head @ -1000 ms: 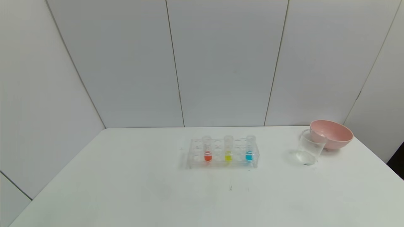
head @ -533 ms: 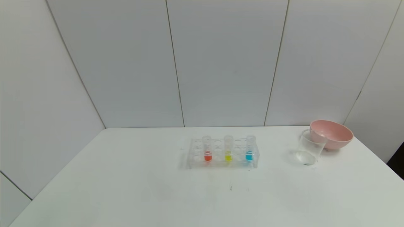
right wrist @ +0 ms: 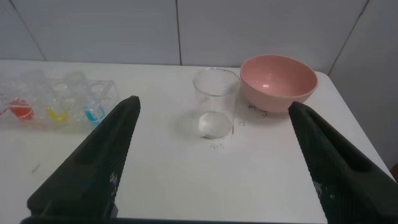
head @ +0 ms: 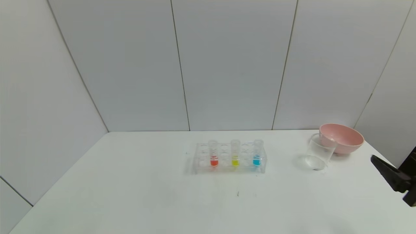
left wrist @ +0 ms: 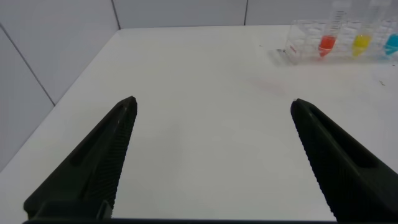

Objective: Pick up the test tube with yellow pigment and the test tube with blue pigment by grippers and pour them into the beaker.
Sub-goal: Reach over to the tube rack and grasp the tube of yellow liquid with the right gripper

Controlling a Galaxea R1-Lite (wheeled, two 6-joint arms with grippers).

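head view: a white desk (head: 130, 195) set against pale wall panels carries a clear tube rack (head: 229, 158) near its middle, with three tubes standing upright in it so their liquid stays put. in a row from the robot's left sit a tube with orange-red liquid (head: 213, 154), the test tube with yellow pigment (head: 235, 153) and the test tube with blue pigment (head: 257, 152), each in its own hole with an empty hole between neighbours, which leaves room for jaws to close round a single tube. the beaker (head: 318, 152) stands upright and looks empty, well apart from the rack on the robot's right, with a pink bowl (head: 341, 138) just behind it and seemingly touching it. the right gripper (head: 391, 175) shows only as a dark shape at the desk's right edge, near the beaker. the right wrist view shows its jaws spread wide and holding nothing, with the beaker framed between them, the bowl beside it and the rack off to one side. the left gripper (left wrist: 211, 155) is out of the head view; its own camera shows its jaws spread and empty above bare desk, the rack far ahead. nothing has been lifted or poured yet, so the task appears to be at its very start, with both tubes waiting in the rack.
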